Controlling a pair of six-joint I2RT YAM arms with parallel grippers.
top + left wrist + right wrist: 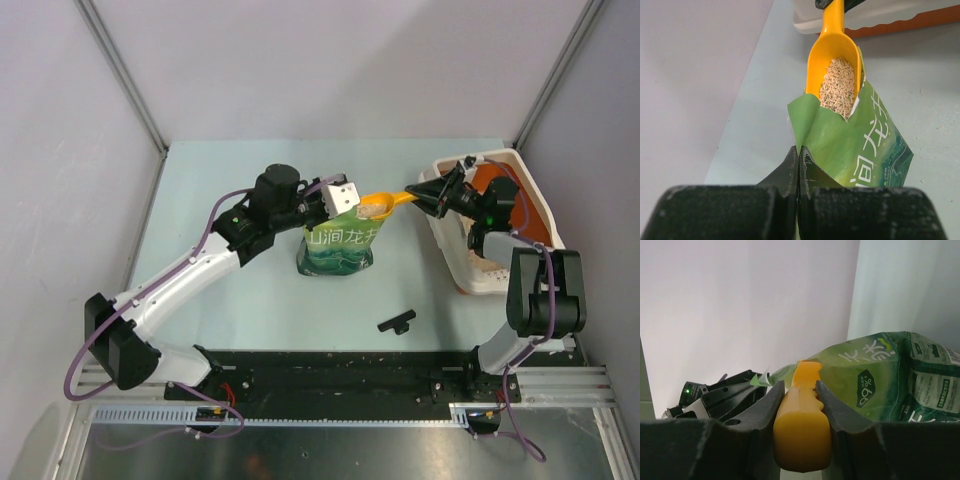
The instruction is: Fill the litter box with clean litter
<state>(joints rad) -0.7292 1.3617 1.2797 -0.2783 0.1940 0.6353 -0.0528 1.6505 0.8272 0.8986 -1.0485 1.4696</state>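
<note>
The green printed bag stands upright mid-table. My left gripper is shut on the bag's top edge. My right gripper is shut on the handle of the orange scoop, whose bowl sits just above the bag's mouth. The scoop holds a heap of pale beige clean litter. Its handle shows between the right fingers. The white litter box with its orange inside lies at the right, under the right arm; its rim shows in the left wrist view.
A small black clip-like part lies on the table near the front rail. Grey walls and metal posts close the table at the back and both sides. The bag also shows in the right wrist view.
</note>
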